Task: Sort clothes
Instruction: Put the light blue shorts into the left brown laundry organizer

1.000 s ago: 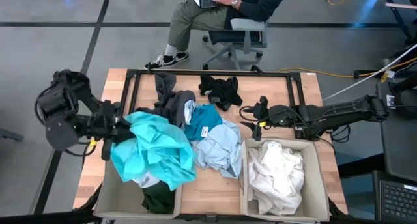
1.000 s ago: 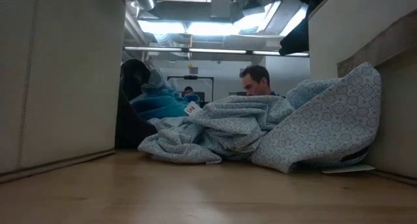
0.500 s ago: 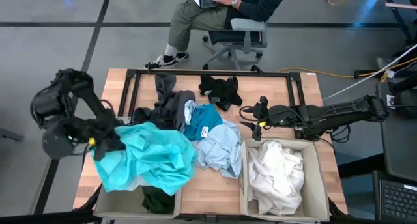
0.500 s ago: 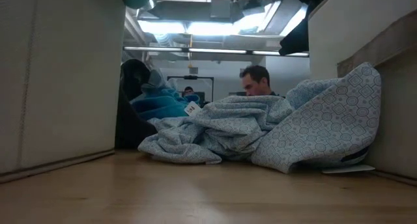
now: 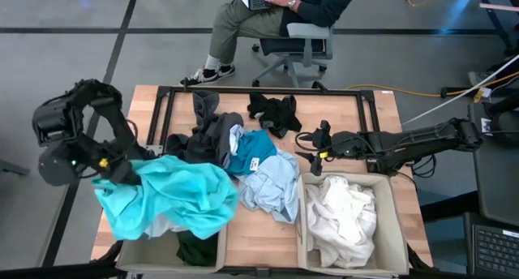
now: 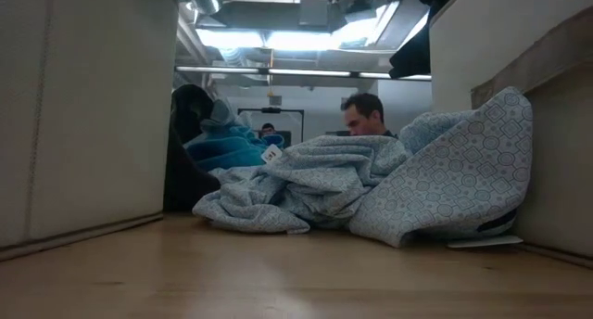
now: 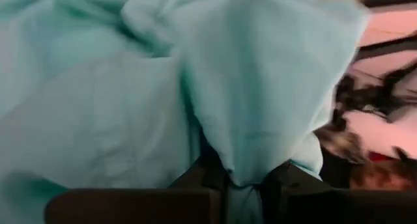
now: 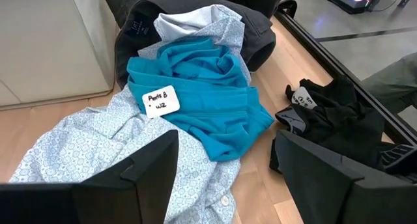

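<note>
My left gripper is at the table's left side, shut on a bright turquoise garment. The garment spreads from the gripper over the left beige bin, where a dark green garment lies. My right gripper is open and empty, just beyond the far rim of the right beige bin, which holds white garments. A mid-table pile holds a dark grey garment, a teal one and a pale light-blue one. A black garment lies farther back. My left gripper pinches a bunched fold of the turquoise garment between its two fingers. In the wrist view the cloth rises from the pinch and fills the picture. The rest of the garment trails toward the table's right, draped over the left bin's far rim and the table.
A dark metal frame runs along the table's far part. A person sits on an office chair beyond the far edge. Bare wood shows between the two bins. The teal garment carries a white tag.
My left gripper has moved toward the table's left edge, still shut on the turquoise garment. The garment has been dragged left with it, and has flattened and spread out over the left bin.
</note>
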You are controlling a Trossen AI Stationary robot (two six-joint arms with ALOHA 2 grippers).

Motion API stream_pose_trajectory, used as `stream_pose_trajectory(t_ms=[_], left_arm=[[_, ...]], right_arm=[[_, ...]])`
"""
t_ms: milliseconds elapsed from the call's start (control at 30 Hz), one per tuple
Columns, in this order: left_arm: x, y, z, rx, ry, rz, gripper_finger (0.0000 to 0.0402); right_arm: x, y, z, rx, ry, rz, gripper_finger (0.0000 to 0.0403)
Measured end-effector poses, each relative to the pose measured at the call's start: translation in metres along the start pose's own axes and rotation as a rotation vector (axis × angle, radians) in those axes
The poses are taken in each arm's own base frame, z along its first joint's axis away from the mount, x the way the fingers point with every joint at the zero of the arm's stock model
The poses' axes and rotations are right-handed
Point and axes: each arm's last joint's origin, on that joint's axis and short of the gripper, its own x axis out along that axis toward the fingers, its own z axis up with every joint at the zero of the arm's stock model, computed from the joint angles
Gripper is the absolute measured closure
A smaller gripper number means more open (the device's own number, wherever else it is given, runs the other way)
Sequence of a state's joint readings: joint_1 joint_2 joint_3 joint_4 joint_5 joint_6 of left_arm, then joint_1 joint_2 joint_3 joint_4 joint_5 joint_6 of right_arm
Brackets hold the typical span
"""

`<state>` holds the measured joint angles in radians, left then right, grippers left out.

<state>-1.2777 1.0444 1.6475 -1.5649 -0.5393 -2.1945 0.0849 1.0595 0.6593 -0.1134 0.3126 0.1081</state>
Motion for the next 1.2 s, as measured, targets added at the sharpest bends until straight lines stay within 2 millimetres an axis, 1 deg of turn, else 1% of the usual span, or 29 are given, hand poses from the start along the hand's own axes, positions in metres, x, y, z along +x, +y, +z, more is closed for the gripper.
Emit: stream_pose_trajectory(t_ms=[67,200,400,500,633,733,833,1000,1100,1200], left_arm=[[0.010,0.004,-0.006,-0.028,0.007,0.067,0.0368],[0.035,0.008,-0.024,0.003,0.004,0.177,0.0368],[0.076,0.016,-0.046,0.122,-0.097,0.306,0.0368],[0.098,0.020,-0.052,0.152,-0.164,0.368,0.0368],[0.126,0.028,-0.053,0.195,-0.260,0.421,0.0368],[0.148,0.034,-0.051,0.206,-0.331,0.420,0.0368],[0.173,0.042,-0.050,0.189,-0.363,0.395,0.0368],[0.213,0.062,-0.046,0.229,-0.343,0.407,0.0368],[0.233,0.080,-0.043,0.256,-0.298,0.452,0.0368],[0.251,0.099,-0.042,0.238,-0.256,0.475,0.0368]], right_arm=[[0.000,0.000,0.000,0.000,0.000,0.000,0.0146],[0.000,0.000,0.000,-0.007,-0.001,0.000,0.0146],[0.000,0.000,0.000,-0.007,-0.004,0.000,0.0146],[0.000,0.000,0.001,-0.008,-0.010,0.000,0.0146],[0.000,0.000,0.001,-0.009,-0.013,0.000,0.0146],[0.000,0.000,0.001,-0.011,-0.014,0.000,0.0146],[0.000,0.000,0.001,-0.018,-0.018,0.001,0.0146],[0.000,0.000,0.002,-0.024,-0.020,0.001,0.0146],[0.000,0.000,0.002,-0.027,-0.020,0.001,0.0146],[0.000,0.000,0.002,-0.028,-0.020,0.001,0.0146]])
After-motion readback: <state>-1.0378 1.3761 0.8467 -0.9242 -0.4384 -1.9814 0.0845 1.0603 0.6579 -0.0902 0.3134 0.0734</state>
